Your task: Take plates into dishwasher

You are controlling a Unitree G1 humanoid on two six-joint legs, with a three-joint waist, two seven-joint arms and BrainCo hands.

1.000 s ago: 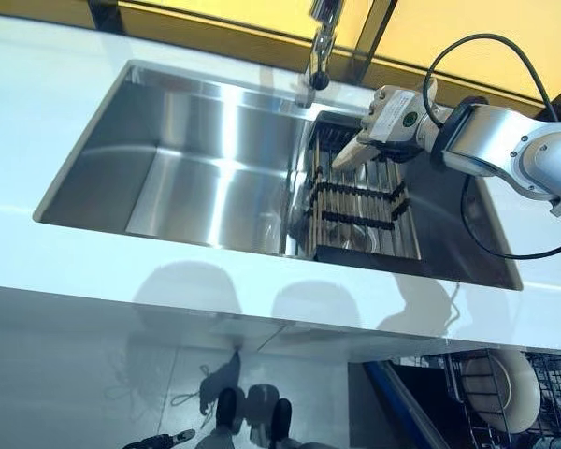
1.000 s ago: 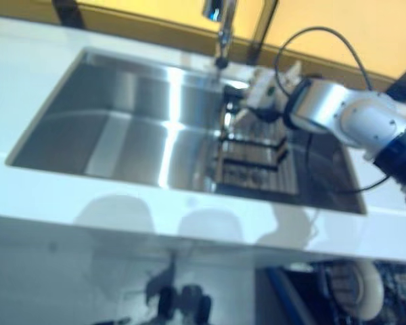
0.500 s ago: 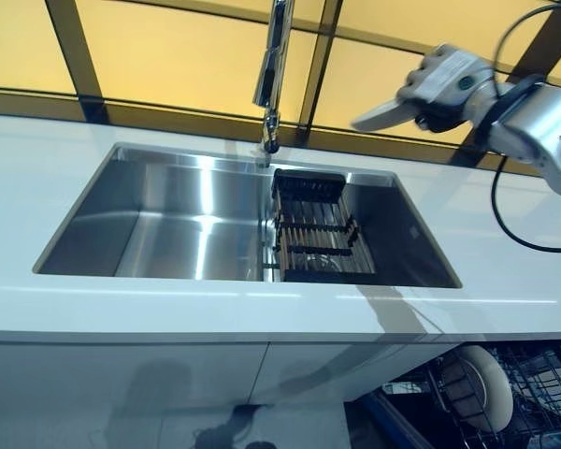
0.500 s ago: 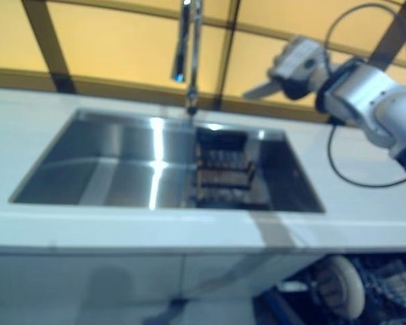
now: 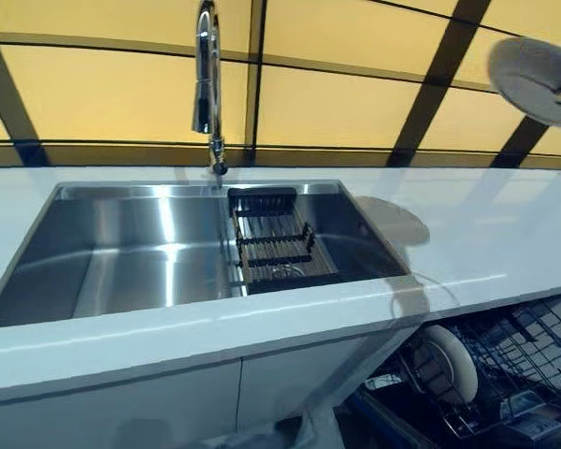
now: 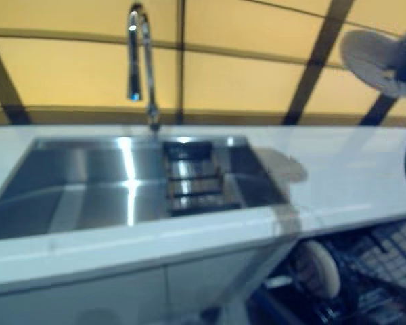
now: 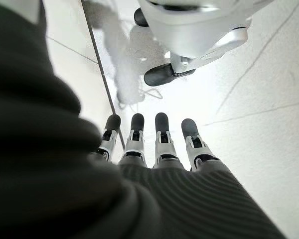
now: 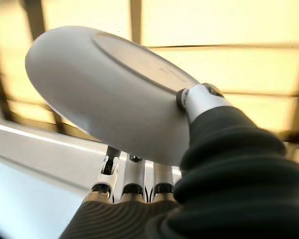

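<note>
My right hand (image 8: 199,102) pinches a plate (image 5: 535,78) by its rim, held high at upper right. Left hand (image 7: 149,144) hangs spread, idle. Risk: the thin rim hold could slip or the plate strike the counter (image 5: 467,234) on the way down to the rack (image 5: 505,365) at lower right.

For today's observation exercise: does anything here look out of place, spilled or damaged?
Nothing stands out. The right hand pinches a plate above the counter; another plate stands in the dishwasher rack.

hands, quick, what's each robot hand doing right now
Left robot hand: open, fingers straight, holding nothing, pointing at the floor.
Right robot hand: shut on the plate, thumb pinching it against the fingers.
</note>
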